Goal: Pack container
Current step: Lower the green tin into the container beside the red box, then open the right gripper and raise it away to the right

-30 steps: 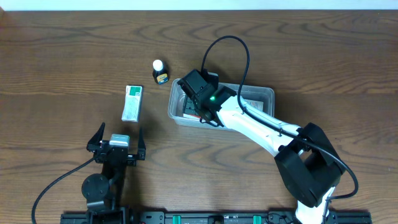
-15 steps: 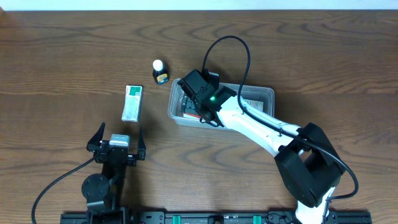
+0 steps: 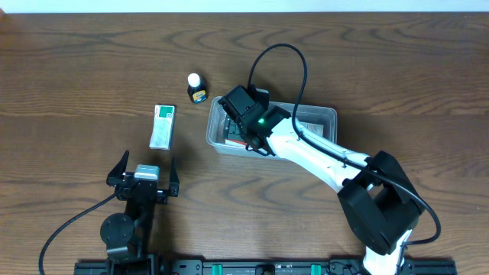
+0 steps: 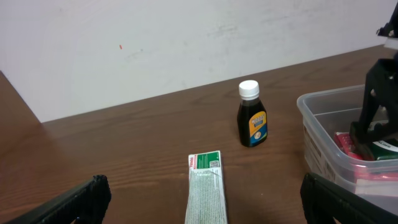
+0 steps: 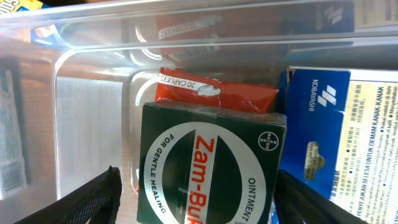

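The container (image 3: 330,116) sits just right of the centre of the bench (image 3: 397,53). Nothing about it has shifted over the last second. My right end effector (image 5: 199,196) stays inside its 9 o'clock end, spread wide around the green ointment box (image 5: 208,168), with a gap on one side. I judge that box released, lying against a red pack (image 5: 217,93) and a blue box (image 5: 323,124). Outside, the bottle (image 3: 196,88) at 10 o'clock and the carton (image 3: 162,126) at 9 o'clock remain to pack. My left end effector (image 3: 143,183) waits wide and empty at 8 o'clock.
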Available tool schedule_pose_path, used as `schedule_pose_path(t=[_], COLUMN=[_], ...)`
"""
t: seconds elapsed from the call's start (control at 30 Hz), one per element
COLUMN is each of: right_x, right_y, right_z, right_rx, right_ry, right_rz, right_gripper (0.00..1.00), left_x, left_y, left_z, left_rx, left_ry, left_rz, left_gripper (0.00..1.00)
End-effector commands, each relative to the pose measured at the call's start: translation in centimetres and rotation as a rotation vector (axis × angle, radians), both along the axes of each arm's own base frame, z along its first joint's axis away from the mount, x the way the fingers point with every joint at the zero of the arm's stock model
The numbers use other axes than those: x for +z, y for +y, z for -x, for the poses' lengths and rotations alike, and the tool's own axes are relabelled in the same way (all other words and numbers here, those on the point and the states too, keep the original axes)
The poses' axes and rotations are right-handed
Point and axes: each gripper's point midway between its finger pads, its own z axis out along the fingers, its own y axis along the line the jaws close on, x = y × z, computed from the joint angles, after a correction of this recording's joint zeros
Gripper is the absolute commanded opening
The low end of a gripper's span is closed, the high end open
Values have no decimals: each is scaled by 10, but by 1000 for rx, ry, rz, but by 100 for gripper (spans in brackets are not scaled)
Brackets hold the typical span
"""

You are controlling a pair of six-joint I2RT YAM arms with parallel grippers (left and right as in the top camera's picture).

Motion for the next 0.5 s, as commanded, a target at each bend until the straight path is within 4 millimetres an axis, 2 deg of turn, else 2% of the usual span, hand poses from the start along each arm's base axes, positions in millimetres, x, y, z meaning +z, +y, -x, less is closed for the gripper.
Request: schedule_pose_path(t=[0.0, 0.1, 0.3, 0.4, 0.47], right_x=[33, 56, 134, 168, 186], right_y=[-6, -10, -27, -56, -87], right_z=[-3, 0, 6, 4, 1], right_rx=[20, 40, 55, 4, -55], right_ry=[-71, -103, -230, -280, -304], right_rz=[-6, -16, -96, -126, -128], right_gripper=[77, 78, 87, 91, 93], left_x=[-16, -16, -16, -16, -16], left_y=[0, 0, 0, 0, 0], left_z=[0, 0, 0, 0, 0], left_rx=[1, 0, 0, 0, 0], left_ry=[46, 46, 46, 46, 45], left_rz=[19, 19, 19, 19, 19], left_gripper=[98, 98, 98, 98, 98])
